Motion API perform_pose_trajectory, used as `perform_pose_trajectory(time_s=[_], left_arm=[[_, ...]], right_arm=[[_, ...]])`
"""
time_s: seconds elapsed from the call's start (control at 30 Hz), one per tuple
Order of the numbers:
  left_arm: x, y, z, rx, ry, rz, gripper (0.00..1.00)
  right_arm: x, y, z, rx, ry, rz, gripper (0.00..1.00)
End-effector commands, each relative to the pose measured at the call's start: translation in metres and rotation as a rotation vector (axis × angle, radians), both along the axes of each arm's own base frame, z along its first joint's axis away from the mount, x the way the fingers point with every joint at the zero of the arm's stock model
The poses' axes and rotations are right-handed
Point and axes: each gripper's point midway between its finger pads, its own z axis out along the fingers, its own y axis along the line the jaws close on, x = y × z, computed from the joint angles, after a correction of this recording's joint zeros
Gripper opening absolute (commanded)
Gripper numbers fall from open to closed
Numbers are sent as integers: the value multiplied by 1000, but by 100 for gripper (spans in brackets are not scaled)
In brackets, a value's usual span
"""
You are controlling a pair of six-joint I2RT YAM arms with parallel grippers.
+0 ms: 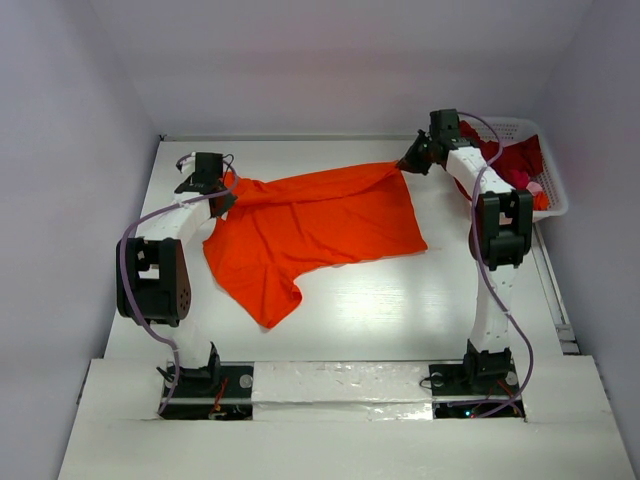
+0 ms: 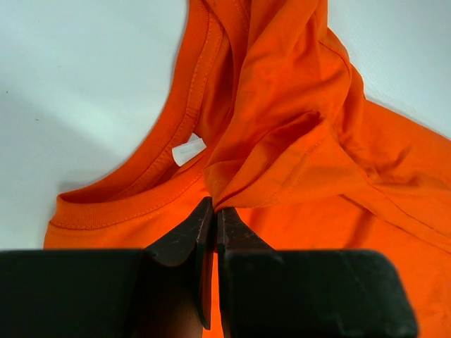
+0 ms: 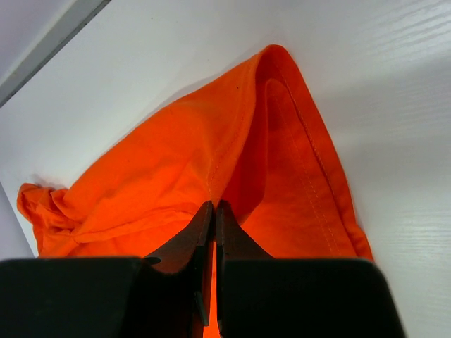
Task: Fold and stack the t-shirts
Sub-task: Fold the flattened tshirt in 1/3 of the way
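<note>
Orange t-shirt (image 1: 315, 225): lay left of basket (image 1: 556, 190).
Left fingers (image 2: 187, 239): pinched end farthest from basket.
Right fingers (image 3: 239, 243): pinched corner nearest basket.

White table (image 1: 400, 310), orange tee (image 1: 320, 225) partly folded mid, white basket (image 1: 556, 190) far-R corner

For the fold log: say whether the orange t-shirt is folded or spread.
Partly folded: the orange t-shirt's far side is folded over, left gripper and right gripper pinching its far edge.
</note>
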Motion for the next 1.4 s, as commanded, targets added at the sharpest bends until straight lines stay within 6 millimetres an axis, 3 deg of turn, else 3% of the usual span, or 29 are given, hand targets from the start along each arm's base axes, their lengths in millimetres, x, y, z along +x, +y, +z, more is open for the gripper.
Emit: perform_pose_trajectory(time_s=[0.0, 0.43, 0.6, 0.77, 0.83, 0.97, 1.1, 1.2, 1.27, 1.37], left_arm=[[-6, 3, 5, 13, -2, 23, 0], [-25, 6, -38, 20, 157, 58, 0], [-31, 7, -53, 20, 200, 67, 0], [-33, 7, -56, 22, 214, 71, 0], [-34, 8, -56, 26, 217, 75, 4], [-39, 10, -55, 33, 220, 88, 4], [-47, 18, -60, 32, 237, 107, 7], [-49, 18, -58, 31, 234, 107, 7], [-52, 21, -59, 28, 241, 114, 6], [-53, 21, -58, 27, 238, 112, 7]], right_arm=[[3, 1, 42, -4, -104, -14, 0], [-12, -3, 31, -31, -80, -49, 0], [-16, -8, 19, -45, -47, -73, 0], [-19, -5, 8, -32, -19, -65, 0], [-19, -7, 7, -39, -14, -72, 10], [-20, -17, 12, -76, -27, -124, 13], [-23, -26, 14, -106, -24, -160, 15], [-26, -33, 7, -127, 0, -199, 8], [-29, -32, -1, -121, 22, -200, 9], [-30, -25, -12, -94, 47, -174, 20]])
